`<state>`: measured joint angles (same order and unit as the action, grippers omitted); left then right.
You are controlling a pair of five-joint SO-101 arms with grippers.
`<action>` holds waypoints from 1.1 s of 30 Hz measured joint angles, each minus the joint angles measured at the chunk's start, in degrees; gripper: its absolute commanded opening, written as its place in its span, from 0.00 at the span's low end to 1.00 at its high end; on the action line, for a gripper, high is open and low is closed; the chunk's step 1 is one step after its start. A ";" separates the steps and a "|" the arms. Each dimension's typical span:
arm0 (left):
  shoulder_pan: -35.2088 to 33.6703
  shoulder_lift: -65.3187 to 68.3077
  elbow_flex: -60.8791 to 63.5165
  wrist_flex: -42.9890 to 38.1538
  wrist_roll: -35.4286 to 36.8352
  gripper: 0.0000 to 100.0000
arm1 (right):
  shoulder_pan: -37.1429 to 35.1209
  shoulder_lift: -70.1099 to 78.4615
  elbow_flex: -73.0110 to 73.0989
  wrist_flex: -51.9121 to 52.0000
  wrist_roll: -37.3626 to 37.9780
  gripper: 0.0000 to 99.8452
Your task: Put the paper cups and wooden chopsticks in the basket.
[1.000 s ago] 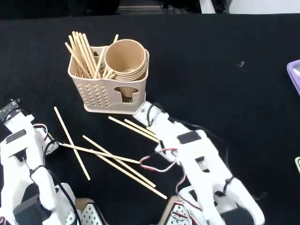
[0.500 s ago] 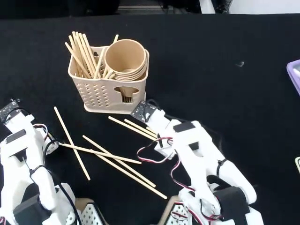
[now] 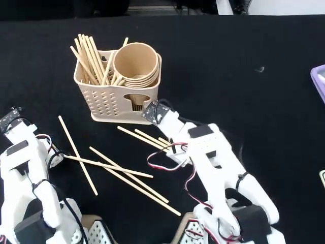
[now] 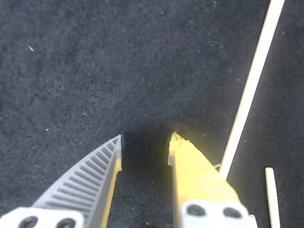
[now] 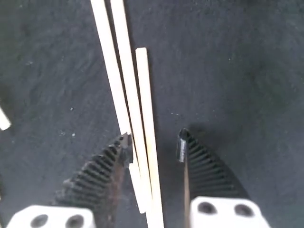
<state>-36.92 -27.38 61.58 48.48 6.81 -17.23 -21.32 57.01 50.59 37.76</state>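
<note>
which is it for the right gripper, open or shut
Open. In the right wrist view the right gripper has its fingers standing apart, with wooden chopsticks lying on the black table between them.

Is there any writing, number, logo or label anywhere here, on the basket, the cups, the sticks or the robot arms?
None that can be read.
The basket shows only rows of small holes.
The paper cups and the chopsticks are plain.
The white shells of the left arm and right arm carry no legible marking.
</note>
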 measured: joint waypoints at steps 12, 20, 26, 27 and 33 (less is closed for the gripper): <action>0.00 0.00 0.00 0.00 0.00 0.17 | 0.26 5.89 0.97 -4.84 2.37 0.14; 0.00 0.00 0.00 0.00 0.00 0.17 | 0.26 5.89 0.88 -3.78 6.24 0.01; 0.00 0.00 0.00 0.00 0.00 0.17 | 1.76 4.84 -0.79 2.99 6.86 0.01; 0.00 0.00 0.00 0.00 0.00 0.17 | 2.20 3.60 -1.49 5.19 6.86 0.01; 0.00 0.00 0.00 0.00 0.00 0.17 | 2.55 -11.78 -6.95 19.60 6.86 0.01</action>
<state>-36.92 -27.38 61.58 48.48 6.81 -14.68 -33.10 50.07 70.20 44.62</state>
